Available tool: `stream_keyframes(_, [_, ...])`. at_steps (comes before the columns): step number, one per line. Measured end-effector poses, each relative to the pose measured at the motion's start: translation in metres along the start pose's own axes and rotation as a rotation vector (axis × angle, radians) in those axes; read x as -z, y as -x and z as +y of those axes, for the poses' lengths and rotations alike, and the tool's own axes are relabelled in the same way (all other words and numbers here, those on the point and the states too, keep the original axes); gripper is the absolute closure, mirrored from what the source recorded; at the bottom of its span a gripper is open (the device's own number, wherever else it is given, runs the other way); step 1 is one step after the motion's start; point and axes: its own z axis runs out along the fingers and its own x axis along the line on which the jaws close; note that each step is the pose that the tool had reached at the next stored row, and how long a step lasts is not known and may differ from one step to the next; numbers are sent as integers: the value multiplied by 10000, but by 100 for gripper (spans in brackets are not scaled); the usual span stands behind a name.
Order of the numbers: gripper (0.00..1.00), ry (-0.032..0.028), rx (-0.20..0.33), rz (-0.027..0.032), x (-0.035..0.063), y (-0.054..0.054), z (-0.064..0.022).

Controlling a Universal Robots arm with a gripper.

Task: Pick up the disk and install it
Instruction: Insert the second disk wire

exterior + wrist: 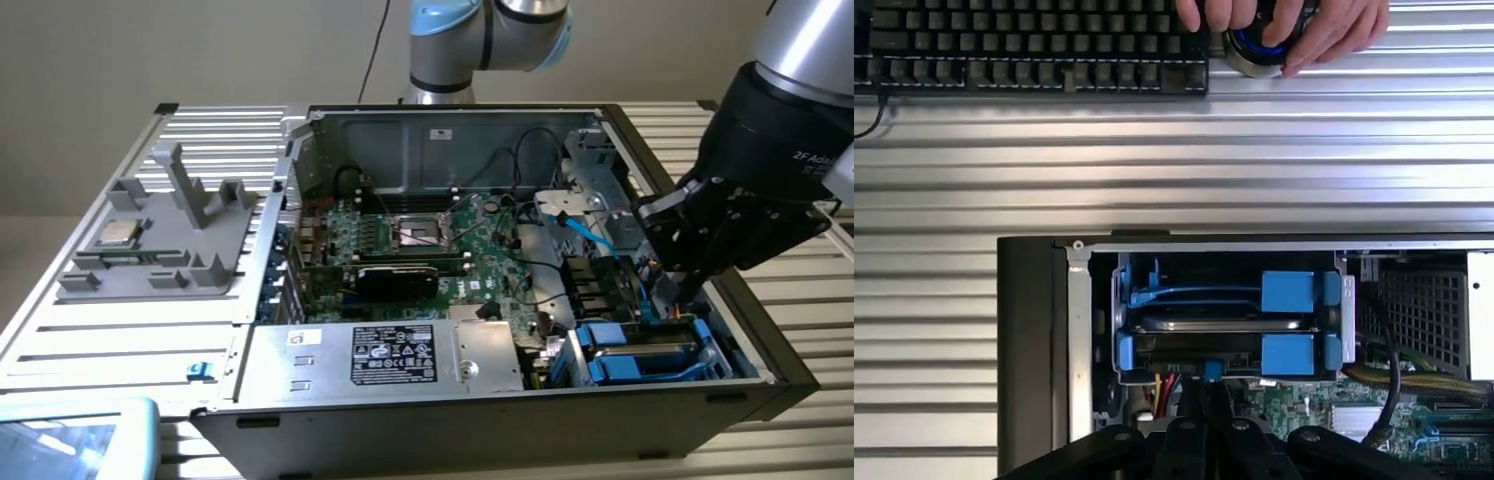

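The disk (1219, 325), a flat silver-grey drive framed in a bright blue plastic carrier with squared tabs, is sitting inside the drive bay at a front corner of the open computer case (747, 395), stacked over a second blue-framed bay slot. The gripper (663, 290), black and matte, is hanging just above that bay with its fingers pressed fully together, holding nothing; whether its tips are touching the carrier is hard to tell. Red, yellow and black wires are showing beside the bay. Deeper in the case, a green motherboard (441, 245) is lying flat, and a big silver box with a black label (387, 357) is lining the near wall. The case is resting on a ribbed metal desk (1174, 160), where a grey plastic fixture (160, 245) is holding a small square chip (120, 232). A person's hand (1294, 25) is gripping a round knob beside a black keyboard (1034, 45).
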Motion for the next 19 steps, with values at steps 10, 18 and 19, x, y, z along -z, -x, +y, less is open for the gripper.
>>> stream_keyframes(10, [89, -324, 1, -7, -157, 11, 63])
stream_keyframes(18, [89, -370, 1, -1, -300, 15, 59])
stream_keyframes(19, [89, -369, 1, 0, -309, 16, 59])
